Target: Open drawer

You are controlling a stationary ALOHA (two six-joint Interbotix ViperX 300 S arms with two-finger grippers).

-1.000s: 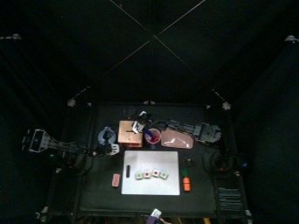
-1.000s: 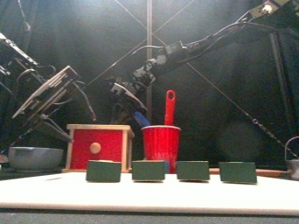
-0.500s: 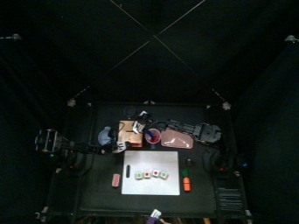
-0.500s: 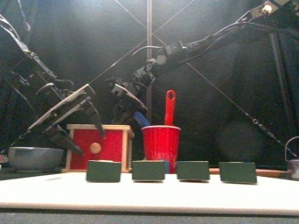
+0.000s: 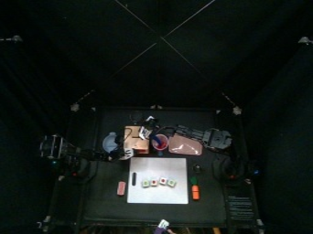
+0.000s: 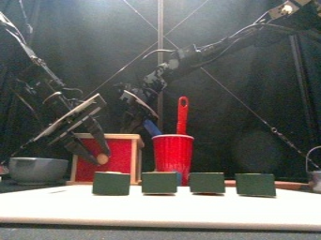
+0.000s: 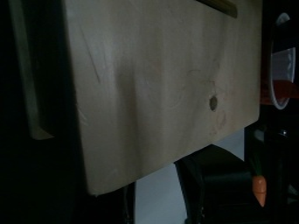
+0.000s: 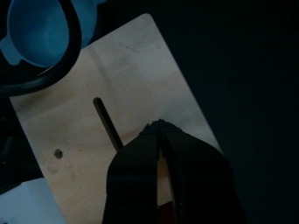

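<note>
The left gripper is closed on the drawer's knob. The right gripper is pressed together above the drawer, likely to steady it.

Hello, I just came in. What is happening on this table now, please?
A two-armed robot is working on a small wooden drawer box with a red front. The left hand is right in front of the box, at its knob, with jaws closed on it. The right hand hangs above and behind the box. A red cup stands beside it, four green blocks in front.
</note>
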